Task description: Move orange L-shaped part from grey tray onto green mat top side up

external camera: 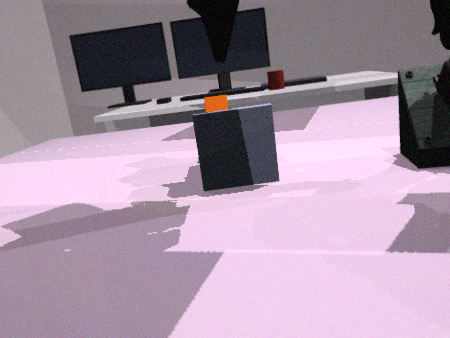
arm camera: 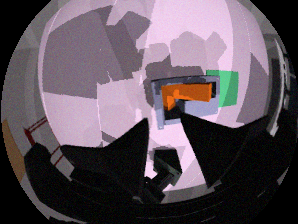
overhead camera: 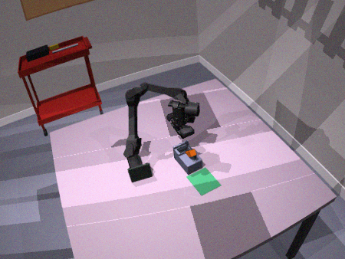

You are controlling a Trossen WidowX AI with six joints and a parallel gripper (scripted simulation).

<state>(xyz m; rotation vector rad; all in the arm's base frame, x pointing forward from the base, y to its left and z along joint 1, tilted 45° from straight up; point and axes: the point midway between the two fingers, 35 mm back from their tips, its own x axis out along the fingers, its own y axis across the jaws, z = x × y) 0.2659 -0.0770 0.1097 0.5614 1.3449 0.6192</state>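
Note:
The grey tray [overhead camera: 188, 164] [external camera: 235, 145] [arm camera: 214, 106] stands on the table beside the green mat [overhead camera: 204, 181] [arm camera: 230, 88]. The orange L-shaped part [overhead camera: 191, 153] [external camera: 216, 103] [arm camera: 184, 92] is tipped in its pocket, with one end sticking up above the tray's top at the end nearer the mat. My gripper [overhead camera: 185, 133] [external camera: 218, 56] [arm camera: 164, 119] hangs above the tray, clear of the part, pointing down. Its fingers stand partly apart with nothing between them.
The arm's base block [overhead camera: 139, 172] [external camera: 425, 120] sits on the table left of the tray. A red cart [overhead camera: 57, 77] stands on the floor beyond the table. A desk with monitors [external camera: 120, 55] and a red cup [external camera: 275, 79] is in the background.

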